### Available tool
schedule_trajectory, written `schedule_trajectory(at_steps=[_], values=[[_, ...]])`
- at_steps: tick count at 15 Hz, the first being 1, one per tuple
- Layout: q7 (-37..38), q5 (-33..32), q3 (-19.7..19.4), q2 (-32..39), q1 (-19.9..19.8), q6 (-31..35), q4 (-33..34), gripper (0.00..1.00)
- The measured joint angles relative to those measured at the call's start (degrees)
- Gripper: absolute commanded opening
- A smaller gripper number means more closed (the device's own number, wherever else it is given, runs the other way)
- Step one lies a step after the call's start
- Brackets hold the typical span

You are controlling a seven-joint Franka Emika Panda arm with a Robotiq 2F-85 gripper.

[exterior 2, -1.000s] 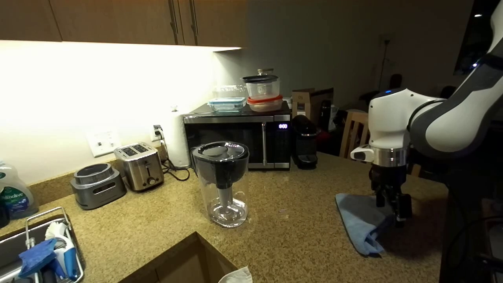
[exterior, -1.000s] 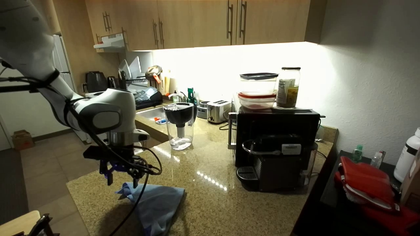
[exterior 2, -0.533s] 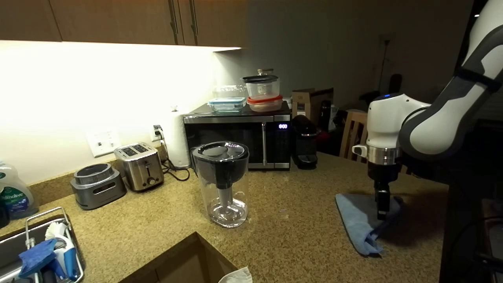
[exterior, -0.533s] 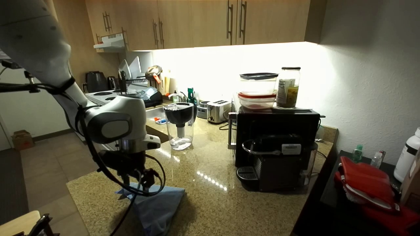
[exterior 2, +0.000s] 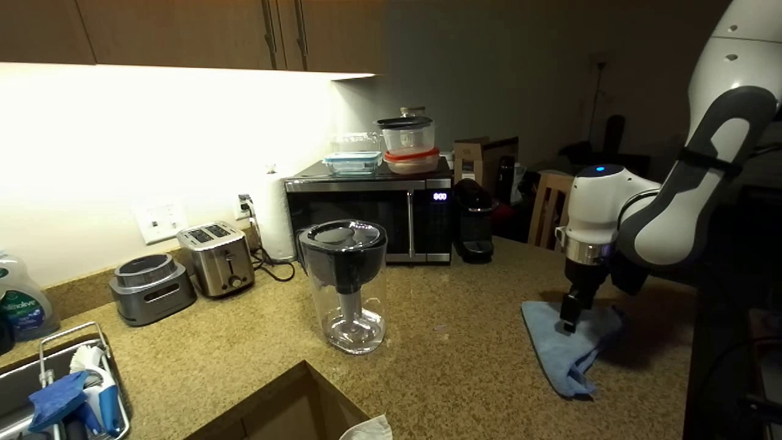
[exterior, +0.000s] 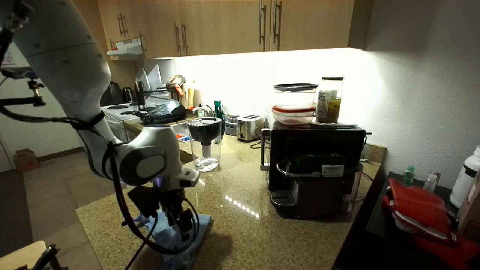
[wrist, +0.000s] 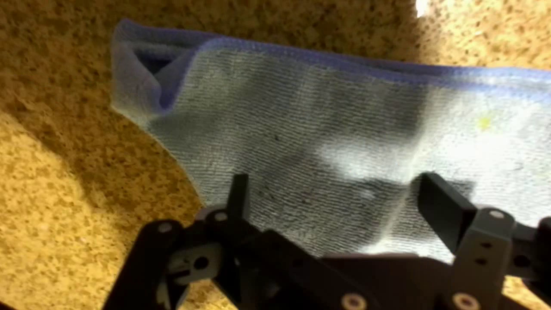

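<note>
Hanging above the blue cloth [wrist: 301, 133] (folded, on the speckled countertop [wrist: 51, 77]), the gripper [wrist: 335, 183] has its 2 jaws spread apart.

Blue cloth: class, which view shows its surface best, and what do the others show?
The wrist view: the cloth is close up there, its weave, violet-blue hem and folded corner clear, though the tool covers part and the picture's right edge crops it. Both exterior views show it smaller on the counter, partly hidden too.
</note>
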Motion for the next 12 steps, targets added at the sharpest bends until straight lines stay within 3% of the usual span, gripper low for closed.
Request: schedule_trajectory(at_steps=[4, 12], values=[[5.9, -0.5, -3.5, 4.3, 3.7, 0.4, 1.1, 1.0], [7.3, 4.5, -2.4, 7.5, 5.2, 3.8, 3.0, 1.0]])
